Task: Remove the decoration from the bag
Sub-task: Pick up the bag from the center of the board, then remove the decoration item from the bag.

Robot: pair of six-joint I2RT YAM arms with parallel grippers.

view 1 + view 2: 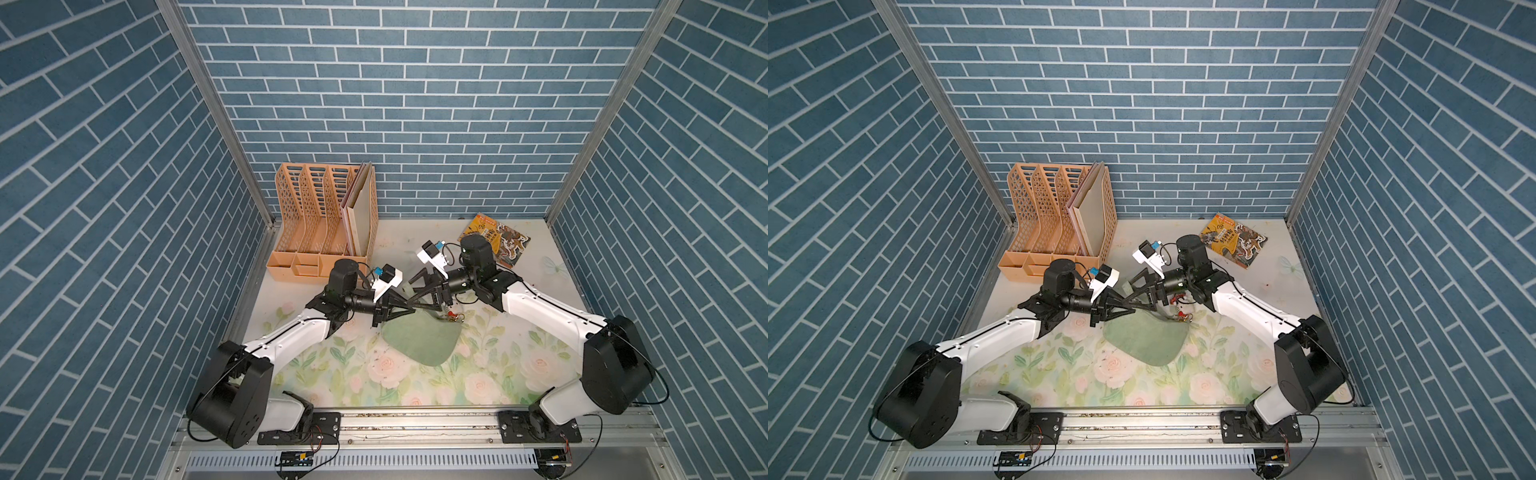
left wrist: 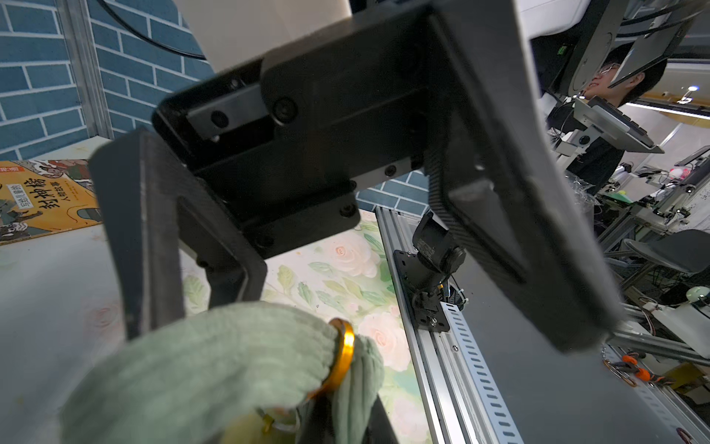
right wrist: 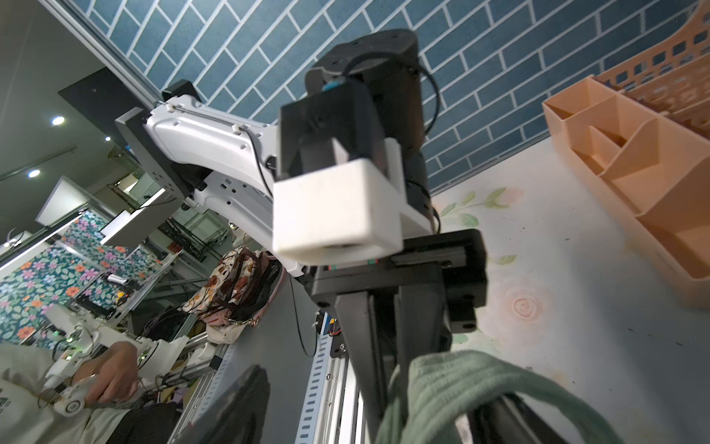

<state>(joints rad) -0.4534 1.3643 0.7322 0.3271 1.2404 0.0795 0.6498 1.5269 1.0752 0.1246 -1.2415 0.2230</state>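
Observation:
The sage-green bag [image 1: 419,338] [image 1: 1144,338] lies on the floral table top in both top views. My left gripper [image 1: 411,309] [image 1: 1133,309] is shut on its upper corner, where the left wrist view shows ribbed green fabric [image 2: 211,365] drawn through a gold ring [image 2: 342,357]. My right gripper [image 1: 413,296] [image 1: 1136,296] faces it, open, its jaws wide apart and straddling the same corner of fabric [image 3: 461,384]. The decoration [image 1: 451,316] [image 1: 1180,316], a small red, white and gold bit, lies at the bag's right upper end, below the right wrist.
An orange file organiser [image 1: 324,224] holding folders stands at the back left. A picture book [image 1: 496,239] lies at the back right. Blue brick walls close three sides. An aluminium rail [image 1: 415,419] carrying both arm bases runs along the front.

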